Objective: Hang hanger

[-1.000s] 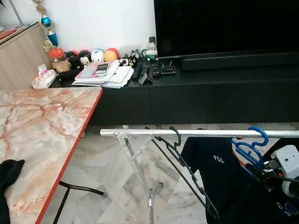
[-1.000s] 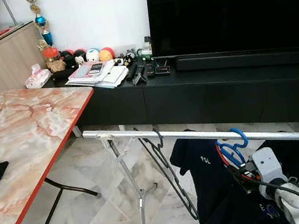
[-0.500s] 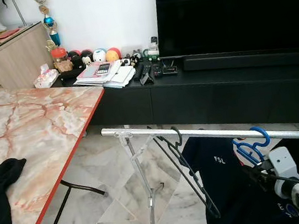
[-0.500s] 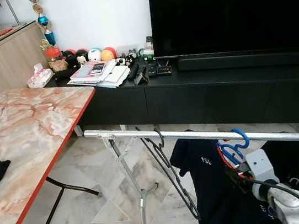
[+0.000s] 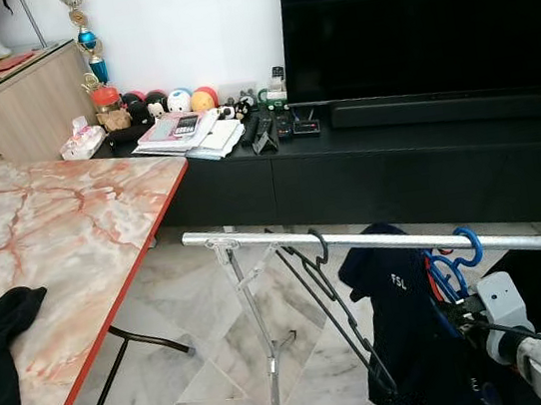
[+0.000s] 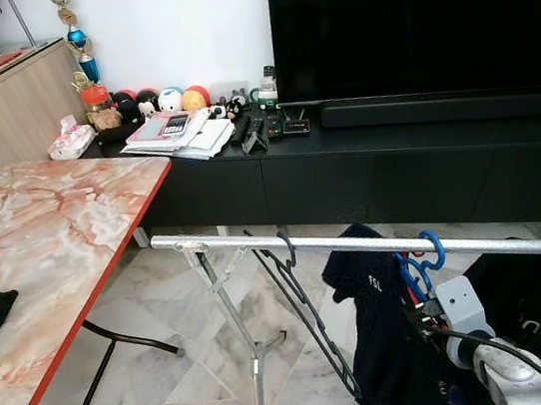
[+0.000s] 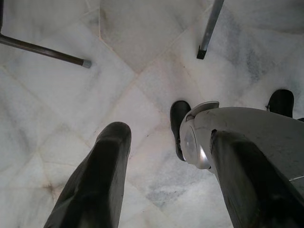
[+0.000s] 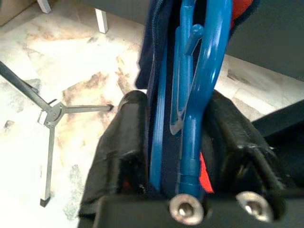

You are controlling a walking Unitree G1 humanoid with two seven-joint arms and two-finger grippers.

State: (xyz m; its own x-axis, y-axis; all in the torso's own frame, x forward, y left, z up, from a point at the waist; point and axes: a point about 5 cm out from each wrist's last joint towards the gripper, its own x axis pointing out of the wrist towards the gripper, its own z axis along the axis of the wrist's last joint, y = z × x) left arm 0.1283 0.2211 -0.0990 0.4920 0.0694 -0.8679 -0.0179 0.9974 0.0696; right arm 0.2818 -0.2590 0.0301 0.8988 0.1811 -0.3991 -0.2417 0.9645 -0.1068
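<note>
A: In the head views, how much room is around the rail?

B: The silver drying-rack rail (image 5: 357, 242) crosses between the red edge of the marble table (image 5: 102, 221) and the black TV console (image 5: 425, 156); open marble floor (image 5: 207, 322) lies under it. An empty black hanger (image 5: 329, 295) hangs left of the blue hanger (image 5: 450, 263), whose hook is over the rail. It carries a navy shirt (image 5: 405, 335) with white letters like "FSL". The right gripper (image 6: 423, 317) is just under the hook.

A: And the left wrist view?

B: The left gripper (image 7: 166, 185) hangs over the floor, its fingers (image 7: 102, 180) spread wide and holding nothing.

A: The right wrist view?

B: Both fingers (image 8: 121, 152) press against the blue hanger's neck (image 8: 190, 123) and the shirt cloth.
</note>
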